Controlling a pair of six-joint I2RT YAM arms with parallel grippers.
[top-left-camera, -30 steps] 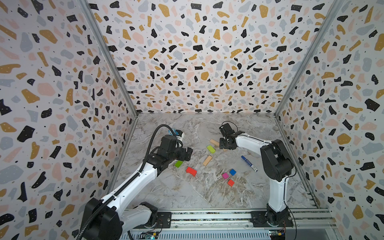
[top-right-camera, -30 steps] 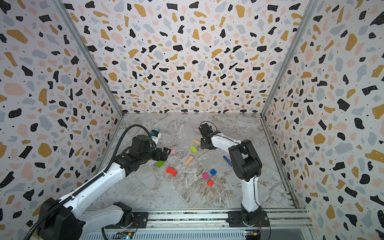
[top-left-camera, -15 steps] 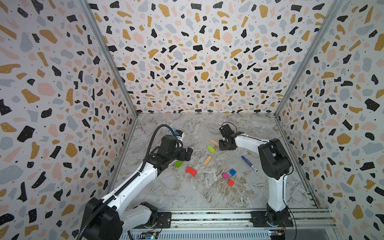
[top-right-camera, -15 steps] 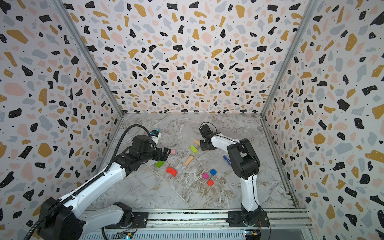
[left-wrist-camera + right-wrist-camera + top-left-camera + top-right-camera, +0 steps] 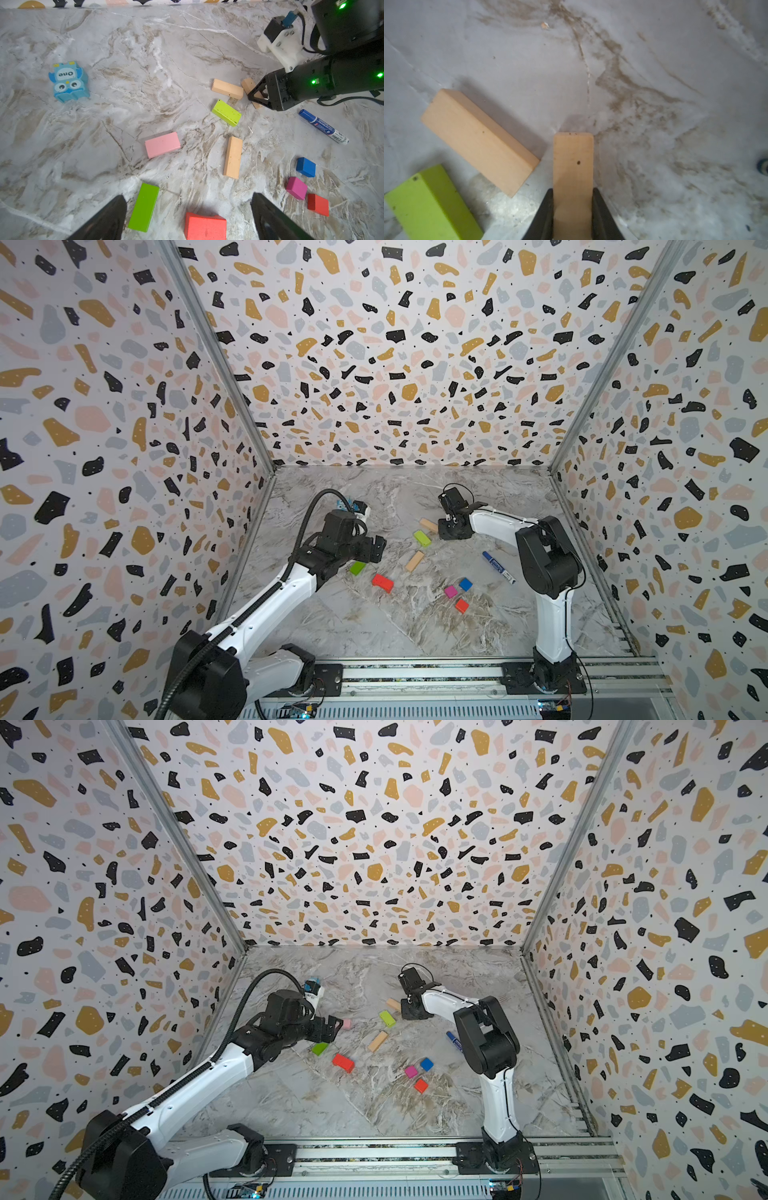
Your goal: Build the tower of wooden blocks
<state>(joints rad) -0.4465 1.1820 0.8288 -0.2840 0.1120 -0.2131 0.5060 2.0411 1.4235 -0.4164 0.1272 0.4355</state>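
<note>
- Compared with a second ago, my right gripper (image 5: 572, 192) now clamps a plain tan wooden oblong (image 5: 573, 158) lying just beyond the yellow-green wooden oblong (image 5: 226, 112).
- My left gripper (image 5: 188, 198) hangs wide-jawed and empty near the other, darker green oblong.
- No tower stands yet, so I judge this the first base pick. Next I lift straight up, clear of the neighbouring tan oblong (image 5: 477, 141).
</note>
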